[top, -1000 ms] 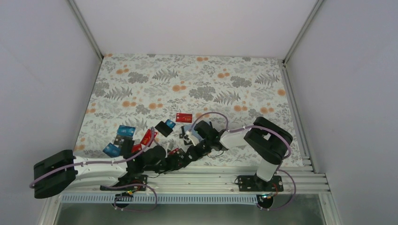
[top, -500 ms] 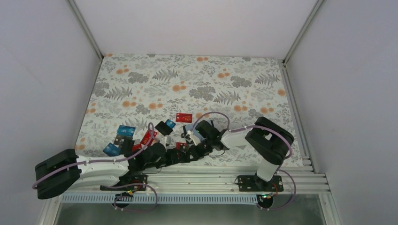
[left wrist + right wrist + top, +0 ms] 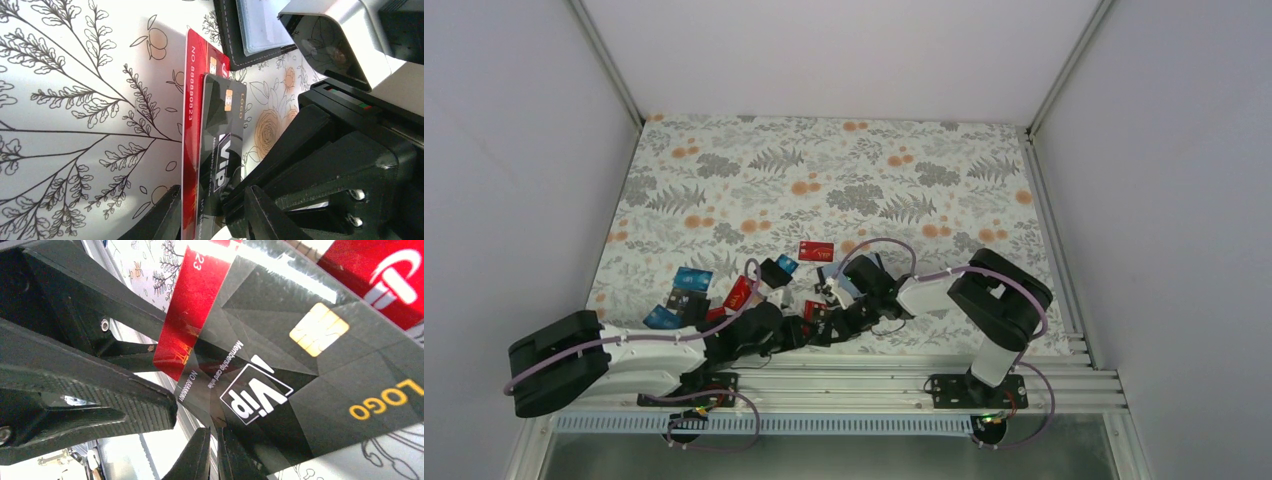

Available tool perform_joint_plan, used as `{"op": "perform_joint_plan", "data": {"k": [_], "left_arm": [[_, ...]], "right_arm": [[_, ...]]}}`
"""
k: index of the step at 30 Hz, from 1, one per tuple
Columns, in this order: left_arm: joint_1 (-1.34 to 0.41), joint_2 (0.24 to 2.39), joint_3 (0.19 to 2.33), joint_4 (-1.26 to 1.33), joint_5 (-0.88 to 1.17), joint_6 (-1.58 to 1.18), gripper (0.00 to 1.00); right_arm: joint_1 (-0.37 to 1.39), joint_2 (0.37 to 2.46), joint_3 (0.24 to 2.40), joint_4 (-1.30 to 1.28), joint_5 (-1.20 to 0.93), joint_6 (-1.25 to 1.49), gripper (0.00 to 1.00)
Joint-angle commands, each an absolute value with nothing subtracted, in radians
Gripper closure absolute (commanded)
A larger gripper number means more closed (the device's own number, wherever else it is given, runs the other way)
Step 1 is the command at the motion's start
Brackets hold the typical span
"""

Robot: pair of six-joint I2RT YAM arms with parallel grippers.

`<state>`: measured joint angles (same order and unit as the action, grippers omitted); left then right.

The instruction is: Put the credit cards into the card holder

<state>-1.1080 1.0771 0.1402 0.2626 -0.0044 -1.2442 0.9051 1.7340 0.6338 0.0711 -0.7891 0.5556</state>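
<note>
Narrowing from wide, left gripper (image 3: 212, 200) jaws flank red card (image 3: 192, 115) and black card (image 3: 220, 135), the latter pinched by right gripper (image 3: 216, 440); card holder (image 3: 227, 30) insertion likely nears.

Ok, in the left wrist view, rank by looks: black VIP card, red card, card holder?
Largest: black VIP card. Then the red card, partly hidden, and the card holder, cut off by the frame: too alike to rank.
</note>
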Motion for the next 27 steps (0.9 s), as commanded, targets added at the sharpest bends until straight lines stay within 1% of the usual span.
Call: {"op": "perform_joint_plan", "data": {"k": [1, 5, 9, 10, 14, 17, 22, 27], "left_arm": [[-1.109, 1.095, 0.181, 0.399, 0.013, -1.227, 0.72], [-1.109, 1.110, 0.183, 0.410, 0.013, -1.224, 0.80], [-1.109, 1.126, 0.184, 0.422, 0.011, -1.219, 0.96], [-1.110, 1.130, 0.186, 0.422, 0.012, -1.218, 0.97], [-1.109, 1.139, 0.193, 0.419, 0.010, -1.214, 0.98], [-1.109, 1.120, 0.198, 0.387, 0.003, -1.207, 0.98], [-1.109, 1.041, 0.192, 0.302, -0.021, -1.188, 0.98], [-1.109, 0.923, 0.181, 0.204, -0.045, -1.167, 0.98]], "right_arm": [[0.892, 1.753, 0.604, 0.011, -0.719, 0.549, 0.92], [0.888, 1.750, 0.598, 0.017, -0.725, 0.548, 0.92], [0.884, 1.744, 0.597, 0.017, -0.731, 0.547, 0.92], [0.884, 1.738, 0.597, 0.016, -0.733, 0.547, 0.92], [0.883, 1.700, 0.599, -0.001, -0.734, 0.541, 0.91], [0.880, 1.636, 0.613, -0.046, -0.725, 0.525, 0.87], [0.860, 1.499, 0.663, -0.159, -0.709, 0.486, 0.80], [0.807, 1.395, 0.735, -0.263, -0.700, 0.450, 0.75]]}}
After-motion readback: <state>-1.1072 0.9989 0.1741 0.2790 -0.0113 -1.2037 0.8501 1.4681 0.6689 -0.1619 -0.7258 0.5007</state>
